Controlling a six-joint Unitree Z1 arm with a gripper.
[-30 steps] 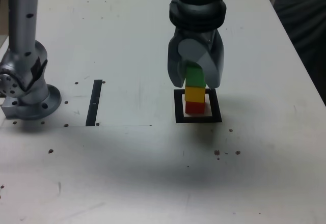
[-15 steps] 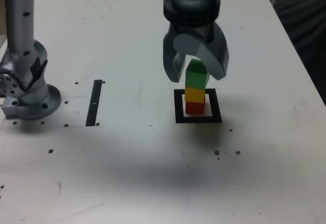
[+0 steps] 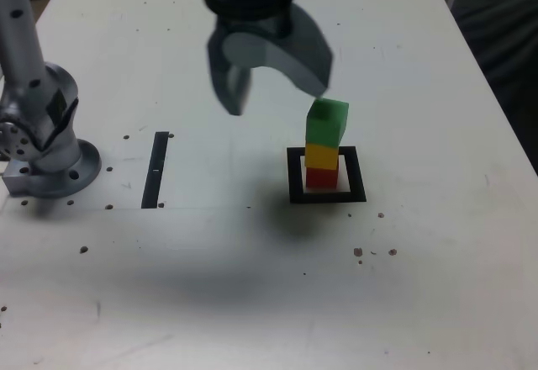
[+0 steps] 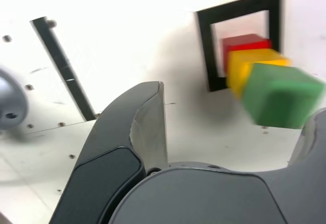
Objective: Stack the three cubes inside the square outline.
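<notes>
- Standing one atop another inside the square outline [image 3: 328, 195], toward the tabletop's [image 3: 437, 286] far right quarter in the exterior view: red cube [image 3: 321, 177], yellow cube [image 3: 322, 155], green cube [image 3: 327, 123].
- Sitting askew on top, the green one, overhanging the yellow.
- Hanging spread wide and holding nothing, gripper [image 3: 273, 80], off to the stack's left.
- Counting three cubes, one outline, one black strip [image 3: 155, 169].
- Looking light, rigid, smooth-faced; best pinched on opposite flat sides, gently, being easily toppled.
</notes>
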